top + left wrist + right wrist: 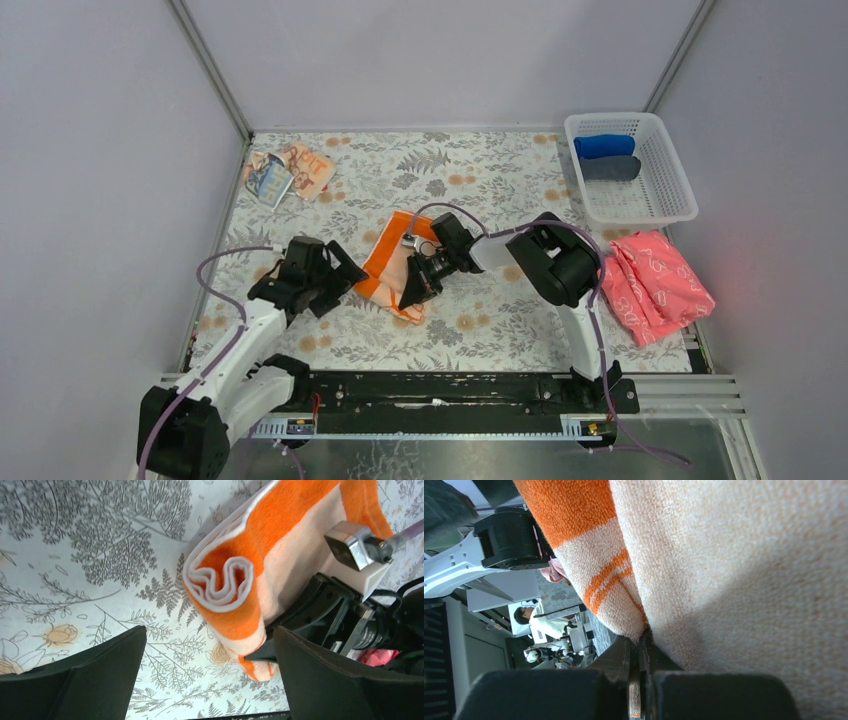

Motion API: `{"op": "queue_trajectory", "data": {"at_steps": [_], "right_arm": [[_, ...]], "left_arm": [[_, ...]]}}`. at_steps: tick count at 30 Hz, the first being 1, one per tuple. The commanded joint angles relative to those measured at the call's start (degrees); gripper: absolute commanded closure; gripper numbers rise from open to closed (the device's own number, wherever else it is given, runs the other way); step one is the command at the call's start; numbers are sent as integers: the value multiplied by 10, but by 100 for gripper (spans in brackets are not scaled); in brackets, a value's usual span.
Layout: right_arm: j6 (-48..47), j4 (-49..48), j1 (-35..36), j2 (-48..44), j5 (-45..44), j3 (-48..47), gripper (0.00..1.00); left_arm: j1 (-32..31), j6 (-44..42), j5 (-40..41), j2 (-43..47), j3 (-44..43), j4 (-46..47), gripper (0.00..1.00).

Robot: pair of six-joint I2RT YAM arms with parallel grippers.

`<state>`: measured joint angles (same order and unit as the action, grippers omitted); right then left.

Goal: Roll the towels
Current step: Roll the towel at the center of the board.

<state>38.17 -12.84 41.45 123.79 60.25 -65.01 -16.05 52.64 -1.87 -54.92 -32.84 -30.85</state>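
Note:
The orange-bordered towel (382,262) lies mid-table, loosely rolled. Its spiral end (224,582) faces the left wrist camera. My right gripper (410,296) is shut on the towel's near edge, and a thin strip of cloth shows pinched between its fingers (639,645). The cream terry (734,570) fills most of the right wrist view. My left gripper (345,283) is just left of the roll. It is open (210,652), with the roll's end and the patterned table in view between its fingers. The pale peach towel with printed lettering (290,172) lies crumpled at the back left.
A white basket (672,205) at the back right holds a blue roll (604,146) and a dark grey roll (610,168). A pink cloth with white outlines (655,285) lies in front of it. Grey walls enclose the floral table (480,190).

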Motion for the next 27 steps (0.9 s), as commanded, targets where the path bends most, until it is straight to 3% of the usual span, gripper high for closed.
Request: {"op": "queue_trajectory", "data": {"at_steps": [1,4,8,16,18,22,27], "right_arm": [[-12,51,-3,34,-51,-2,100],[-15,57,-4,34,-54,-3,100],[-21,66,-4,31,-60,-7,100],[-52,97,-3,6,-89,-15,95],[-66,107,-3,-9,-100,-17,92],[-106,131,2,-55,-134,-15,81],[-188,191,21,-131,-235,-16,59]], "left_arm": [[3,32,-62,31,45,71,1],[2,44,-90,-10,53,121,4],[2,42,-91,-67,49,159,16],[3,40,-35,-152,38,133,46],[2,36,-33,-175,36,132,54],[2,26,-26,-205,28,127,58],[3,8,-8,-220,8,102,60]]}}
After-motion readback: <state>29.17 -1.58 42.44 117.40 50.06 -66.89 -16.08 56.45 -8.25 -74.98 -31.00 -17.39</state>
